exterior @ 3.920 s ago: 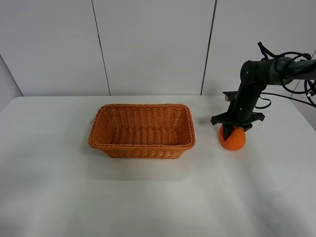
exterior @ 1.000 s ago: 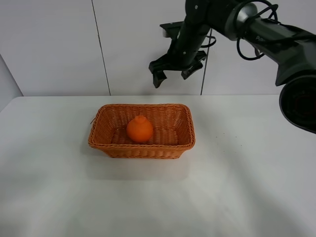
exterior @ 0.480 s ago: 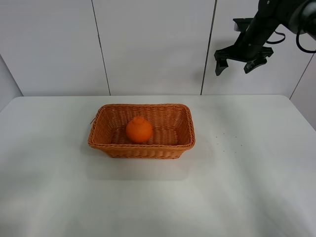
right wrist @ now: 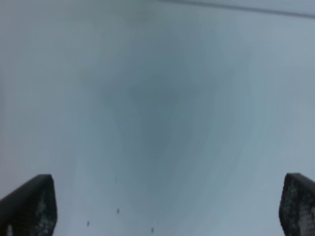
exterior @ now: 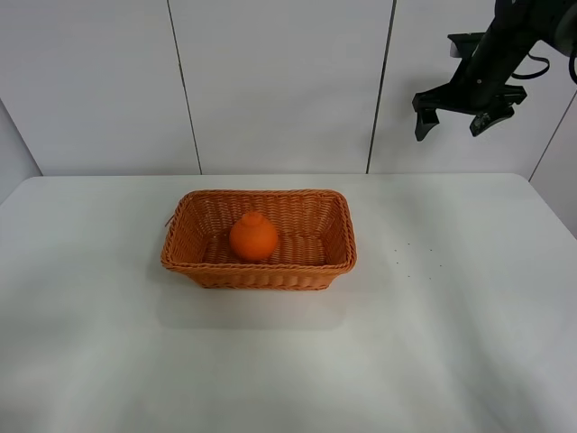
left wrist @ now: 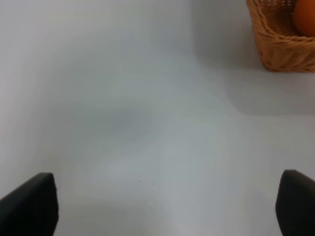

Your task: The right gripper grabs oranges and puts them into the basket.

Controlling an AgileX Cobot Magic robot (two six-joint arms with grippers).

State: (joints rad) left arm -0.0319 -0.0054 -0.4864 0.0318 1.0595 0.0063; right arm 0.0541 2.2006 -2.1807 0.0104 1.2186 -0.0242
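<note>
The orange (exterior: 253,236) sits inside the woven wicker basket (exterior: 335,257) on the white table, left of the basket's middle. My right gripper (exterior: 451,124) is open and empty, held high at the upper right, far from the basket. In the right wrist view its two fingertips (right wrist: 28,204) stand wide apart over bare table. My left gripper (left wrist: 162,209) is open and empty in the left wrist view, which shows a corner of the basket (left wrist: 275,46) with the orange (left wrist: 305,17) in it. The left arm is out of the exterior view.
The white table (exterior: 451,343) stretches wide around the basket. Pale wall panels stand behind it, with a dark seam (exterior: 379,86) near my right arm. A few small dark specks (exterior: 410,257) mark the table right of the basket.
The orange went from the table at the right into the basket. My right gripper let it go above the basket, then swung up and to the right, open and empty.
</note>
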